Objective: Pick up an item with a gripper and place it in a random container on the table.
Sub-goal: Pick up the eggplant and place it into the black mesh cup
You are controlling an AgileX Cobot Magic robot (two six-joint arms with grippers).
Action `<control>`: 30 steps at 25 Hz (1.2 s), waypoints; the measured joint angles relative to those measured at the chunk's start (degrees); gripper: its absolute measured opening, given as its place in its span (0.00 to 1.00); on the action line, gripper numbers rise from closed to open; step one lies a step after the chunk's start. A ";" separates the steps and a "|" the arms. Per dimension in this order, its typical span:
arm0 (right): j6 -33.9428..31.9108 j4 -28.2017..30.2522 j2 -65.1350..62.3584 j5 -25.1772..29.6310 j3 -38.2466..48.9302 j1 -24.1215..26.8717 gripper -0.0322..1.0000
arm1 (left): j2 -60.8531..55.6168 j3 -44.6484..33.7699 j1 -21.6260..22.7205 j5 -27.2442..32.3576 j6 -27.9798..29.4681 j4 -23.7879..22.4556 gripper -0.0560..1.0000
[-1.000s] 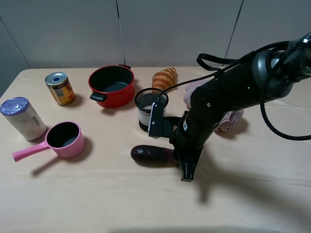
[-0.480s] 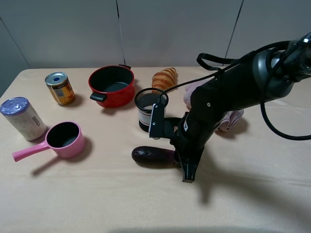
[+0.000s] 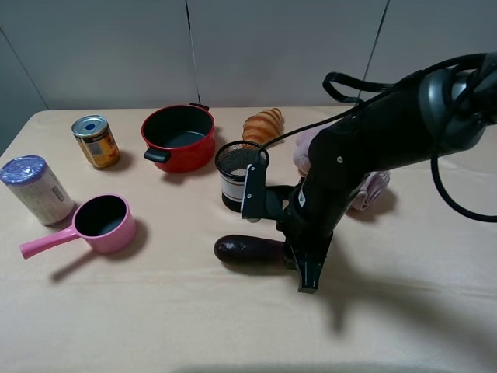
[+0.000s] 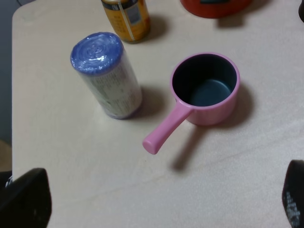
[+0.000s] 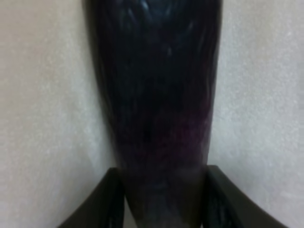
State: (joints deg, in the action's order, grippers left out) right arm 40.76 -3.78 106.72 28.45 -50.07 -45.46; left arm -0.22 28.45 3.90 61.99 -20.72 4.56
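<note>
The dark purple eggplant (image 3: 245,249) lies on the beige table (image 3: 155,311), in front of the black mesh cup (image 3: 241,175). My right gripper (image 3: 286,252) is low over its right end, which the arm hides in the high view. In the right wrist view the eggplant (image 5: 156,95) runs down the middle. The black fingers (image 5: 107,199) press against both of its sides. My left gripper (image 4: 159,199) is open and empty above the table's left part, with only its fingertips showing.
A pink saucepan (image 3: 105,223), a wrapped cylinder (image 3: 35,189), a yellow can (image 3: 95,141) and a red pot (image 3: 179,136) stand on the left. A croissant (image 3: 264,124) and a pink cloth (image 3: 365,186) lie behind the right arm.
The eggplant and my right gripper have shifted slightly to the right together. The arm's upper cables moved a little. Nothing else has moved.
</note>
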 joint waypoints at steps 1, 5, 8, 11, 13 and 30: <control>0.00 0.15 -0.78 0.63 0.00 0.00 0.29 | 0.00 0.00 0.00 0.00 0.00 0.00 0.99; 0.00 0.81 -3.79 4.50 0.00 0.00 0.29 | 0.00 0.00 0.00 0.00 0.00 0.00 0.99; 0.00 1.29 -5.40 7.81 0.00 0.00 0.29 | 0.00 0.00 0.00 0.00 0.00 0.00 0.99; 0.00 1.64 -7.14 10.49 0.00 0.00 0.29 | 0.00 0.00 0.00 0.00 0.00 0.00 0.99; 0.00 1.78 -8.42 11.92 0.00 0.00 0.29 | 0.00 0.00 0.00 0.00 0.00 0.00 0.99; -1.69 7.40 -11.24 40.62 -22.87 0.00 0.29 | 0.00 0.00 0.00 0.00 0.00 0.00 0.99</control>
State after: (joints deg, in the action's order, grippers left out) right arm 39.07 3.62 95.48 69.08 -72.93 -45.46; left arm -0.22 28.45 3.90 61.99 -20.72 4.56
